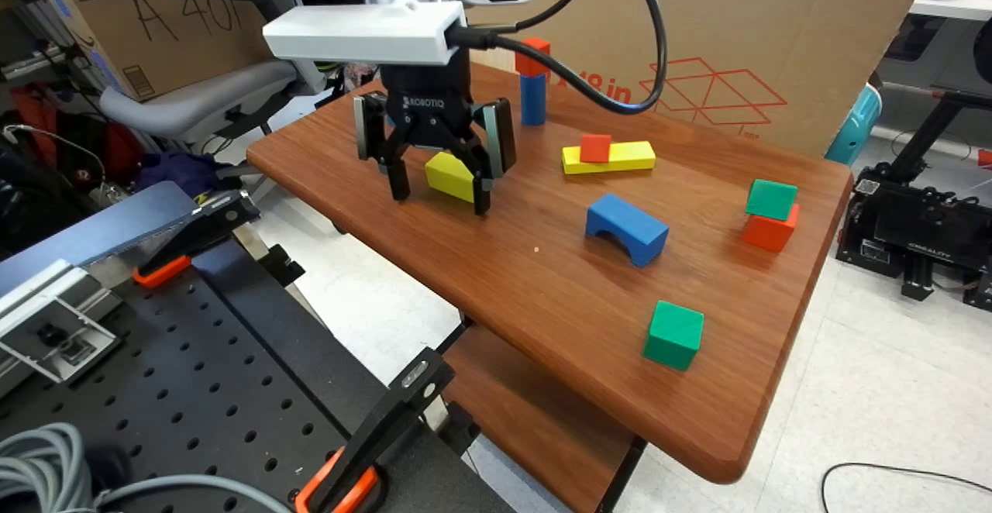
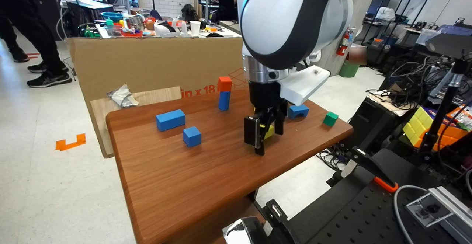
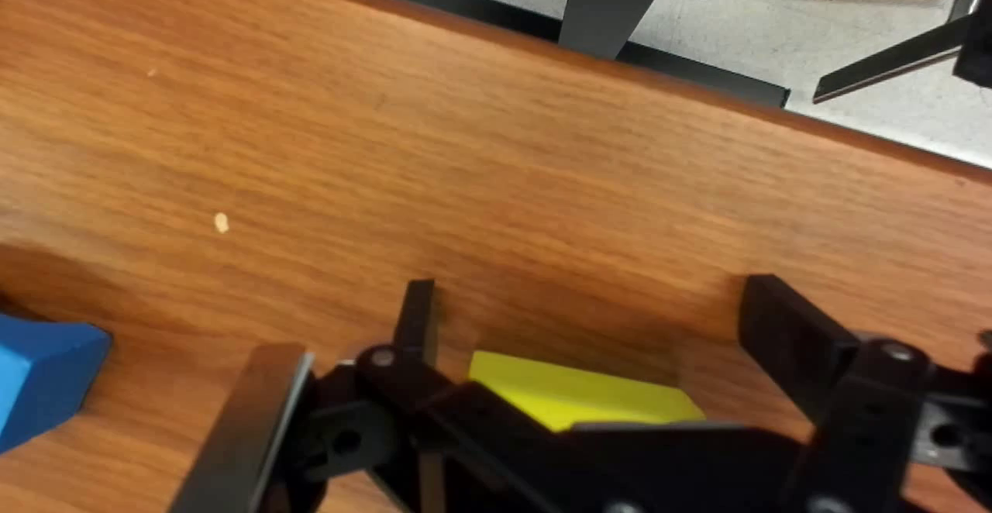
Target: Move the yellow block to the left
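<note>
The yellow block (image 1: 449,177) lies on the wooden table and is partly hidden by the gripper in both exterior views (image 2: 269,132). My gripper (image 1: 440,199) points down over it, with its fingers spread wide. In the wrist view, the open gripper (image 3: 590,288) has one fingertip on each side of the yellow block (image 3: 573,390), with gaps between block and fingers. The gripper's body hides the rest of the block there. The fingertips are close to the table top; whether they touch it I cannot tell.
A yellow bar with a red piece (image 1: 595,149), a blue arch (image 1: 629,226), a green block (image 1: 674,335), a green-on-red stack (image 1: 771,215) and a red-topped blue column (image 1: 533,100) stand on the table (image 1: 496,265). A blue rectangular block (image 2: 170,120) and blue cube (image 2: 192,136) also stand there.
</note>
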Tool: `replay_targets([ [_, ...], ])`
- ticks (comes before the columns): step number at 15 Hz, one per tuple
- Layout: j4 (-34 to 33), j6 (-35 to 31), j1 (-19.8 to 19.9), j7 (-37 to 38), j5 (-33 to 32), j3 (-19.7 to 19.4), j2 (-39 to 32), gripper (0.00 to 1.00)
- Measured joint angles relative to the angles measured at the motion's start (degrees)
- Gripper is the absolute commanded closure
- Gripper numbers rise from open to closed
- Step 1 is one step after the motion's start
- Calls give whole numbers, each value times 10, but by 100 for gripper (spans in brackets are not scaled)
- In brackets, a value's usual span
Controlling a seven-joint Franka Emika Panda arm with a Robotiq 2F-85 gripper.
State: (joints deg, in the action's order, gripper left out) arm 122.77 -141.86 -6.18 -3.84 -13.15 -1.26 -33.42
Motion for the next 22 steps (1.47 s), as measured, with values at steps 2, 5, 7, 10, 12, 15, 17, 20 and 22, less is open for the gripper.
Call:
replay_targets([
  [2,-8,0,-4,0,0,0,-2,0],
  [5,-15,0,-6,0,0,1,-3,0],
  [7,-15,0,-5,0,0,0,-3,26],
  [10,-13,0,-2,-2,0,1,-2,49],
  [12,-10,0,-2,-5,0,2,2,59],
  [15,-10,0,-2,-8,0,3,2,59],
  [17,-12,0,-2,-9,0,5,2,59],
  [20,-10,0,-2,-11,0,12,2,59],
  [22,-5,3,-2,-11,4,26,4,59],
])
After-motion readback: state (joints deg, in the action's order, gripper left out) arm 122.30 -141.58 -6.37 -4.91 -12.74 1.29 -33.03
